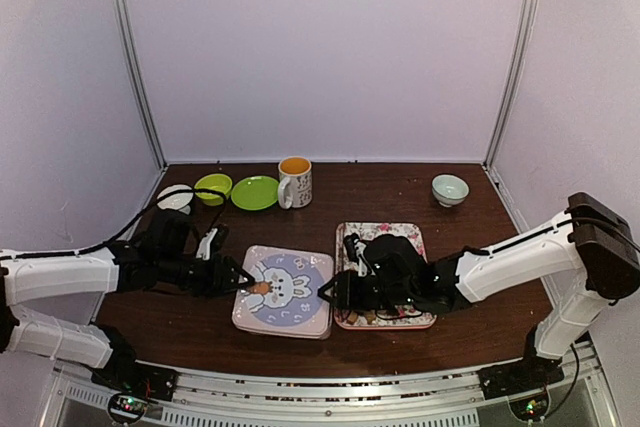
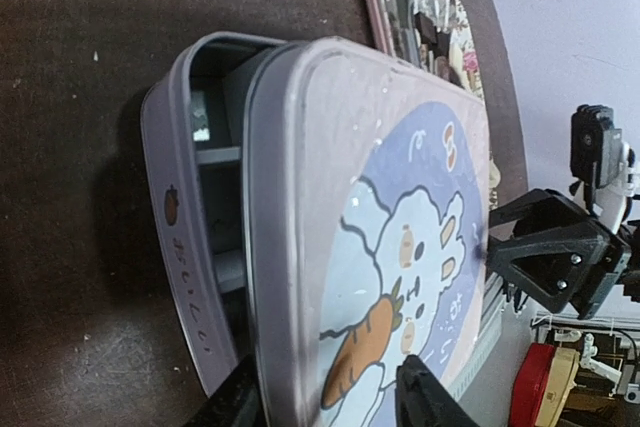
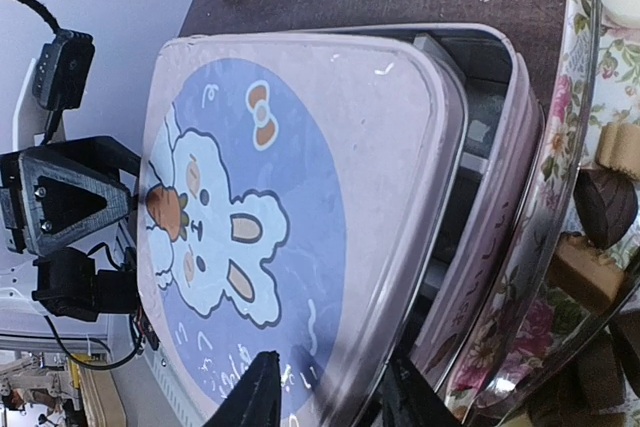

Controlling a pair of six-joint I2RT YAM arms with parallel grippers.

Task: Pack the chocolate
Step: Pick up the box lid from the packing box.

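As left hand (image 1: 245, 282) and right hand (image 1: 325, 297) straddle opposite rims of the bunny lid (image 1: 288, 292), mid-frame, clamping cannot be told; best lift both sides level, together.

This looks like a robot test booth in a lab, not a home. Plain white panel walls (image 1: 320, 47) on metal posts (image 1: 135, 57) enclose a dark wooden table (image 1: 400, 192). A white left arm (image 1: 60, 275) and right arm (image 1: 510, 257) are bolted above a metal rail (image 1: 330, 397). Beyond it lies what may be workshop gear (image 2: 545, 387).
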